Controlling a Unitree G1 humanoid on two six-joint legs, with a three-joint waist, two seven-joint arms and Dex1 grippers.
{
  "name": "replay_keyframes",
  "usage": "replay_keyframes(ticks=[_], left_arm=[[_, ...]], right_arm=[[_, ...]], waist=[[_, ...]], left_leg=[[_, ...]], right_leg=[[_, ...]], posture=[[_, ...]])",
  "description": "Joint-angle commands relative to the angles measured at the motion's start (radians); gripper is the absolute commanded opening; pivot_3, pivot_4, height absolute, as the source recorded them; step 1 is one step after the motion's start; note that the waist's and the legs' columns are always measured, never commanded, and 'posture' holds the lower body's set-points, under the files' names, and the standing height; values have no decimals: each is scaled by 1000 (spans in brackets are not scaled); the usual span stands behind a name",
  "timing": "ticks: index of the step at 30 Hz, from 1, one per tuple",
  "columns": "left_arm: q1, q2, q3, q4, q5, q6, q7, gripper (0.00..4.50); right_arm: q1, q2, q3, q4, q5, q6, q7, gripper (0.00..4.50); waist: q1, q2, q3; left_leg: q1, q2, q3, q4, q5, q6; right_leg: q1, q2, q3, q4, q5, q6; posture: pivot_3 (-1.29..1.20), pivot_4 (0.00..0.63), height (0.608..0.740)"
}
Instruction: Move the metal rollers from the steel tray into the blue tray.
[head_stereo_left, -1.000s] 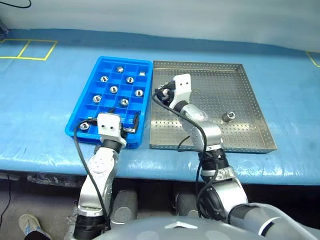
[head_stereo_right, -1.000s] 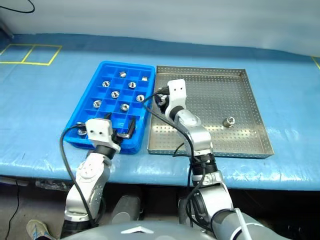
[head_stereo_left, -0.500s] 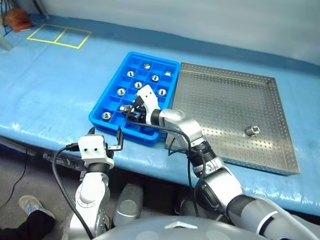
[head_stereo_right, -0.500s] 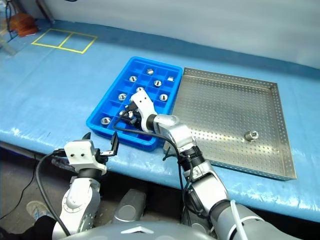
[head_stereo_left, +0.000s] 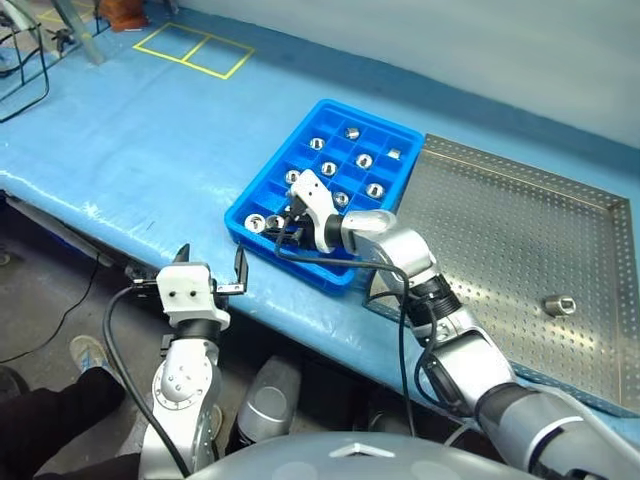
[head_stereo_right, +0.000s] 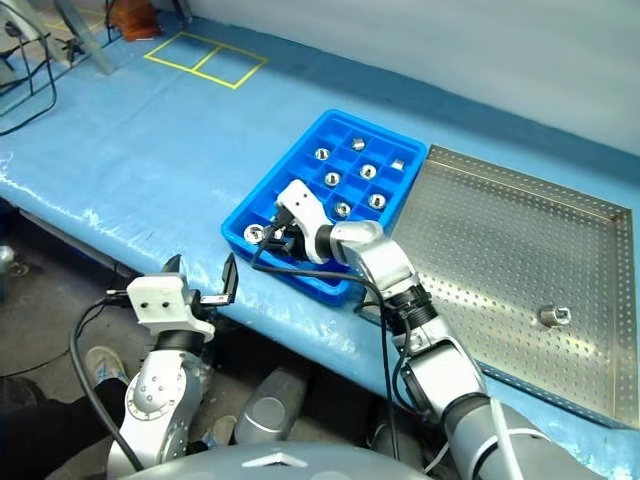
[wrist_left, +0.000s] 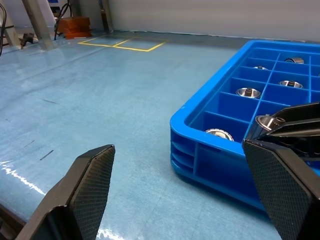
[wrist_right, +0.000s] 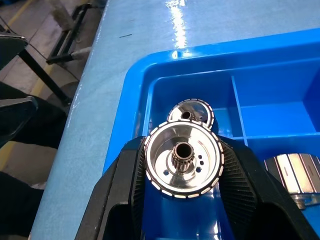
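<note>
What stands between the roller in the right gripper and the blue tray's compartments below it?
Nothing visible does. The right gripper is shut on a metal roller over the near corner of the blue tray. The corner compartment beneath already holds another roller; the neighbouring compartment beside it looks empty.

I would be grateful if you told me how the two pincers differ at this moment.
The left pincer is open and empty; the right pincer is shut on a shiny silver metal roller. The left hangs off the table's near edge; the right hangs over the bright blue compartmented plastic tray. Both have two black fingers.
</note>
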Motion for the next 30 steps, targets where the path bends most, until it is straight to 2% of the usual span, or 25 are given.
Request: replay_keyframes(ticks=[1, 8, 18, 30], left_arm=[[-14, -3, -9, -5, -5, -19, -9, 4500], [-32, 0, -13, 8, -10, -15, -23, 4500], [-49, 3, -17, 16, -12, -7, -30, 4500], [-67, 5, -22, 31, -14, -11, -41, 4500]], right_arm=[[4, -5, -29, -115, 100, 32, 88, 1709], [21, -95, -27, -168, 102, 53, 104, 1709], [21, -157, -14, -205, 33, 69, 11, 1709], [39, -293, 52, -319, -11, 133, 23, 1709]], waist=[[14, 0, 0], [59, 0, 0], [62, 0, 0], [61, 0, 0]], left_leg=[[0, 0, -1, 0, -1, 0], [0, 1, -4, 3, -2, -1], [0, 1, -4, 5, -1, -2], [-1, 2, -5, 5, -1, -2]], right_leg=[[0, 0, -1, 0, 0, -1], [0, -1, -6, 0, -5, -1], [2, -1, -8, 2, -4, -1], [2, -1, -10, 2, -3, -2]], posture=[[560, 150, 740], [537, 150, 740], [514, 150, 740], [500, 150, 740]])
